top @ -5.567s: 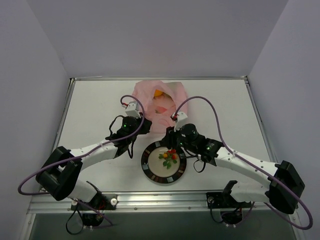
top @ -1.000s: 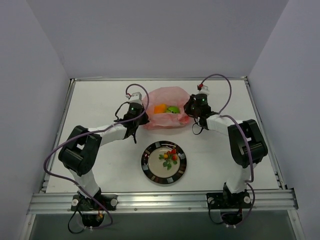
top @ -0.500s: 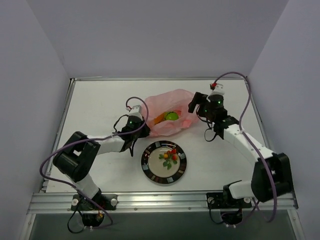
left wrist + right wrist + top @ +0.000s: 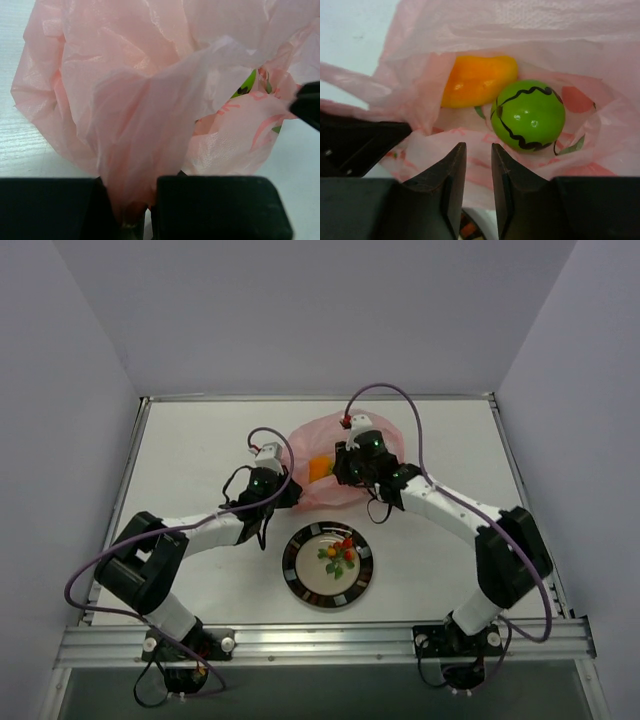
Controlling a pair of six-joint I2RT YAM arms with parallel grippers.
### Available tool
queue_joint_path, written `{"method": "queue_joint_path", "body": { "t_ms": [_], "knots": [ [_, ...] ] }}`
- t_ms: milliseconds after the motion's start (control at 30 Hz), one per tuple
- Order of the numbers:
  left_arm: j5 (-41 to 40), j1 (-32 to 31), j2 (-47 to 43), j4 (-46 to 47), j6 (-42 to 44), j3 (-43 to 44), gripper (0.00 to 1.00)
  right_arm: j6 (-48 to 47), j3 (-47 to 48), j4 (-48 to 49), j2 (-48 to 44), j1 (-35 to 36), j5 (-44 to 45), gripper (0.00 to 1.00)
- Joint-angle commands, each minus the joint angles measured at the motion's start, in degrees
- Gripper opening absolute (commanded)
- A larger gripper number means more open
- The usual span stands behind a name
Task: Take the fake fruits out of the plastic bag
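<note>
Bag (image 4: 318, 438), pink and crinkled, lies just beyond the plate (image 4: 300, 578), and two fruits are left inside it. A berry cluster (image 4: 340, 552) already sits on the plate. The left gripper (image 4: 131, 202), beyond the plate and to its left, is clamped tight on a gathered fold of the bag's film. The right gripper (image 4: 477, 150) hangs over the bag's mouth on the plate's far side. Its jaws stand only a narrow slit apart, with nothing between them. The right wrist view shows the mango (image 4: 477, 80) deeper in the bag. The green fruit (image 4: 529, 116) sits just beside it on the side nearer the plate, off to the right of the jaw line. The step in hand looks like picking the green fruit, since it is nearer and uncovered. To do it well, the right jaws should spread wider than the ball before going in, shift across until it sits centred between them, and close across its widest part. A hard round ball will likely squirt out of an off-centre pinch. The left grip should hold its fold up and taut, away from the plate, so that no loose film gets caught under a finger.
</note>
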Motion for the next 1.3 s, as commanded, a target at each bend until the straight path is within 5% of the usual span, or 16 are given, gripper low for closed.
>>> {"method": "queue_joint_path", "body": {
  "t_ms": [0,233,400,567,1267],
  "knots": [
    [0.8,0.1,-0.3,3.2,1.8,0.4,0.02,-4.6,6.3,1.1,5.3,-0.4,2.7,0.23],
    [1.5,0.1,0.3,3.8,1.9,-0.3,0.02,-6.6,8.1,0.9,13.1,-0.4,9.2,0.78],
    [1.7,0.1,1.7,4.2,1.5,-0.4,0.02,-6.8,2.4,0.9,12.9,0.0,9.8,0.96],
    [2.4,-0.2,4.0,5.3,0.8,-0.1,0.02,-8.1,-0.6,4.5,14.3,-0.1,9.0,1.00],
    [1.2,-0.2,3.8,4.8,2.0,-0.1,0.02,-7.7,11.5,6.4,23.5,-4.0,9.8,1.00]
  ]
}}
